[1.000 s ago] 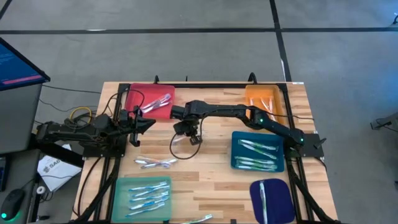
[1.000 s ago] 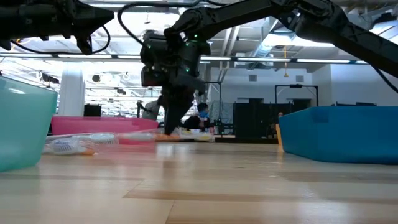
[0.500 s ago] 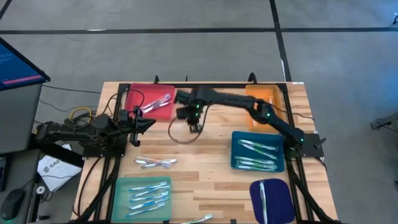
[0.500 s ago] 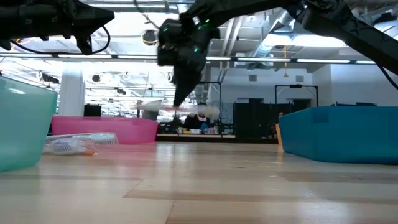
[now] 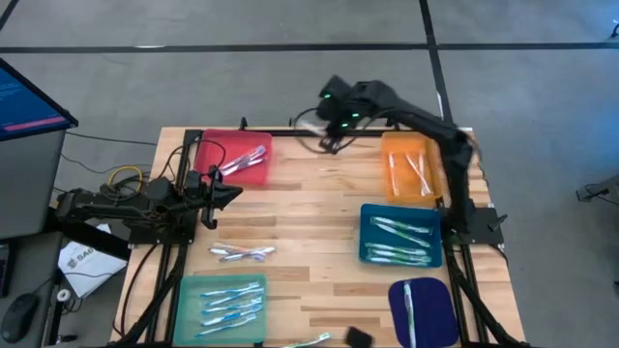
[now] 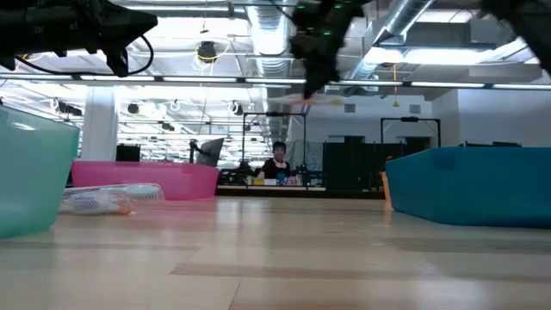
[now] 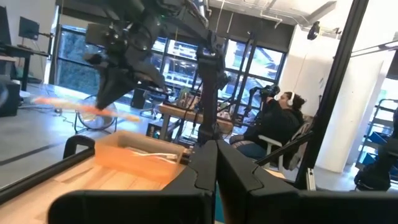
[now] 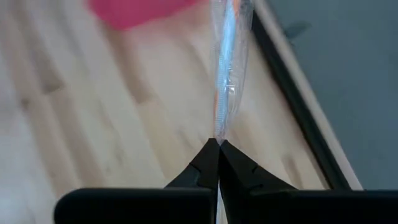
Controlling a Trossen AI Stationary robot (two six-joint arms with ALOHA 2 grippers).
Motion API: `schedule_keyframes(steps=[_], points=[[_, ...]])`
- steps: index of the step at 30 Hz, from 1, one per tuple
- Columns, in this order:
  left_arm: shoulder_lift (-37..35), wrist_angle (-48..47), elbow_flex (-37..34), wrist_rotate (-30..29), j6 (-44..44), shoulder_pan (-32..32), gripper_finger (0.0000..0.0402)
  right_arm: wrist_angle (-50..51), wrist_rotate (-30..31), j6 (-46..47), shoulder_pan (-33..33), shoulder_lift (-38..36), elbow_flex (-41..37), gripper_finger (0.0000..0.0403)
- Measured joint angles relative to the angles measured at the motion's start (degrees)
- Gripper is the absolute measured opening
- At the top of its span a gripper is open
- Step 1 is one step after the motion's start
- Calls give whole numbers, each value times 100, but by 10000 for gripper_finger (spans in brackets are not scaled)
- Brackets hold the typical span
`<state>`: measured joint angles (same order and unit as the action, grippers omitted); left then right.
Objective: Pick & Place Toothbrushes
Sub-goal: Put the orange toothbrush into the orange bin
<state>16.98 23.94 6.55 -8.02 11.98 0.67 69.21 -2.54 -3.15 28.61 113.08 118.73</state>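
My right gripper (image 5: 332, 145) hangs high over the table's far edge, between the red tray (image 5: 235, 158) and the orange tray (image 5: 414, 166). It is shut on one clear-wrapped toothbrush (image 8: 229, 56) with orange and blue parts, which shows blurred in the low view (image 6: 301, 100). My left gripper (image 5: 237, 190) waits shut at the table's left, above the wood. More toothbrushes lie in the red tray, and a loose bunch (image 5: 242, 253) rests flat on the table. My right gripper pinches the toothbrush (image 8: 219, 132) between its two fingertips, coming from above and slanting down. One stretch of it runs out past the tips. In the low view the toothbrush (image 6: 331, 101) lies about level, lifted clear, showing on both sides of the fingers.
A blue tray (image 5: 399, 235), a dark blue tray (image 5: 423, 309) and a teal tray (image 5: 222, 304) hold toothbrushes along the right and near sides. One toothbrush (image 5: 305, 340) and a small black thing (image 5: 360, 335) lie at the near edge. Black frame bars border the table.
My right gripper has risen from the middle of the table and swung toward the far edge and the right, rolling its wrist as it went. It has stayed shut, and the toothbrush has come up with it, lifted clear of the wood.
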Motion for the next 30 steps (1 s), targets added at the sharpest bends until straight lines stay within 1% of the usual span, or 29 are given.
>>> schedule_keyframes(steps=[4,10,11,14,18,21,23,26,30], points=[[2,-59,-2,1,27,0,1,-429,275,680,190,-1141,-1549,0],[-1,-63,-2,96,44,0,1,-989,321,1931,352,-2885,-3972,0],[-1,-70,-2,95,49,0,1,-1002,421,2165,375,-3167,-4310,0],[2,-130,-2,123,49,0,1,-971,784,2865,430,-3934,-5167,0],[-1,-191,-2,211,8,0,1,-1113,1066,3568,562,-4754,-6002,0],[-1,-196,-2,211,1,0,1,-1326,1132,3816,733,-5091,-6480,0],[0,-195,-2,211,-4,0,1,-1500,1142,3833,844,-5169,-6728,0],[-1,-188,-2,211,-181,0,1,-1930,1142,3809,1020,-5064,-7137,0],[2,-153,-2,211,-275,2,1,-2619,989,3721,1231,-4693,-7472,0]])
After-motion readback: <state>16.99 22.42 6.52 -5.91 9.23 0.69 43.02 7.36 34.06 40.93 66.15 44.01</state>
